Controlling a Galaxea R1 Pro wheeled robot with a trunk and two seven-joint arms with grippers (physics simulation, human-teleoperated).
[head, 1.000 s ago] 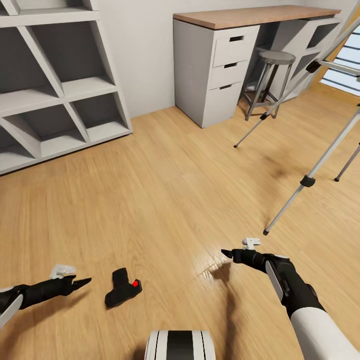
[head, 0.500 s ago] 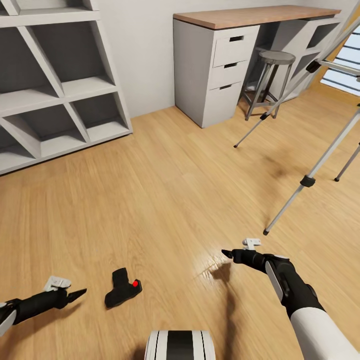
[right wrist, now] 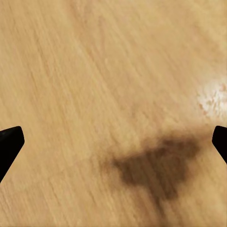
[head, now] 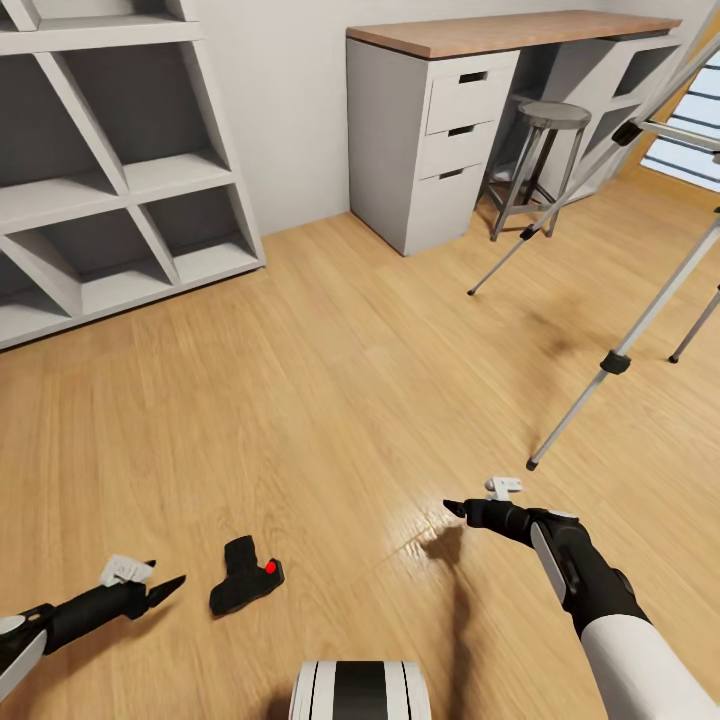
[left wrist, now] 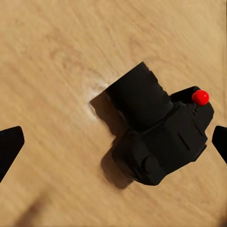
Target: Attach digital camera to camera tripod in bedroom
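A light wood floor (head: pixel 330 400) is seen, with white shelves (head: pixel 110 170) and a grey counter (head: pixel 450 120) by the wall. The digital camera (head: pixel 246 576) is laid on the floor. The left gripper (head: pixel 166 586) is held just beside it, spread wide. The right gripper (head: pixel 456 508) is held over bare floor, also spread wide. The camera tripod (head: pixel 640 330) is stood well apart, near a round stool (head: pixel 545 150).
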